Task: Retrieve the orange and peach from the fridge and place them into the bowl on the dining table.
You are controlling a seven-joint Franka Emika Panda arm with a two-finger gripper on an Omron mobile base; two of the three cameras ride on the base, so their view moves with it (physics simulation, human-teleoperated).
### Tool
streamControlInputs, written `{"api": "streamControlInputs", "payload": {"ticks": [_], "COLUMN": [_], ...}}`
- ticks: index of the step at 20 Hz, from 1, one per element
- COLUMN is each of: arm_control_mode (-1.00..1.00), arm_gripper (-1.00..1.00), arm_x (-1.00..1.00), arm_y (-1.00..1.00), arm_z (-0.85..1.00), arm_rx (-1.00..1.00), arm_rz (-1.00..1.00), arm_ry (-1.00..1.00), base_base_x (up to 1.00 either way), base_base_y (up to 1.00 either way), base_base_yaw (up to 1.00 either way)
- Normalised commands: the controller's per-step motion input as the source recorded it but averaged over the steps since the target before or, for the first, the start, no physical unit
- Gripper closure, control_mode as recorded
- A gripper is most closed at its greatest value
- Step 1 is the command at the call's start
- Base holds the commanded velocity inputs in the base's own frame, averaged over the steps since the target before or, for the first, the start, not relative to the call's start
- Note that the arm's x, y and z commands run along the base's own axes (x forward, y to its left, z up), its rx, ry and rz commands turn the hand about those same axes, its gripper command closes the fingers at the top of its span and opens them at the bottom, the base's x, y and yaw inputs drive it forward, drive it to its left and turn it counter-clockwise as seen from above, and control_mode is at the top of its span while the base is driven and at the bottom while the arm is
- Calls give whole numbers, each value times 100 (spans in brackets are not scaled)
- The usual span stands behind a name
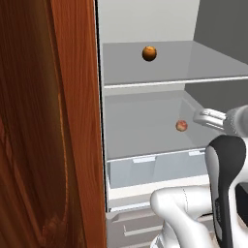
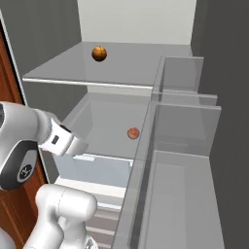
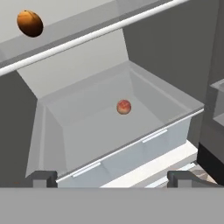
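Fridge (image 1: 145,29): door is seen open, grey interior exposed.
Orange (image 1: 149,53): seen resting on the upper shelf (image 1: 193,68), toward its back.
Peach (image 3: 124,106): seen lying on the lower shelf above the pale crisper drawer (image 3: 144,144), near its middle.
Tool (image 3: 111,178): jaws are spread wide, nothing held; it is poised outside the drawer's front edge, apart from the peach.
Wooden cabinet (image 1: 43,126): seen beside the fridge's left edge.
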Motion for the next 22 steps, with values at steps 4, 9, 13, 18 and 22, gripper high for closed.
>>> {"api": "streamControlInputs", "payload": {"ticks": [4,9,13,18,22], "arm_control_mode": [100,-100,-100,-100,-100], "arm_gripper": [-100,-100,-100,-100,-100], "arm_x": [0,12,57,23,22], "arm_y": [0,3,22,10,11], "arm_z": [0,0,1,28,33], "arm_rx": [0,0,0,-1,-3], "arm_rz": [0,0,12,21,21], "arm_ry": [0,1,5,-1,-7], "base_base_x": [82,42,0,0,0], "base_base_y": [0,0,0,0,0], "base_base_yaw": [0,0,0,0,0]}}
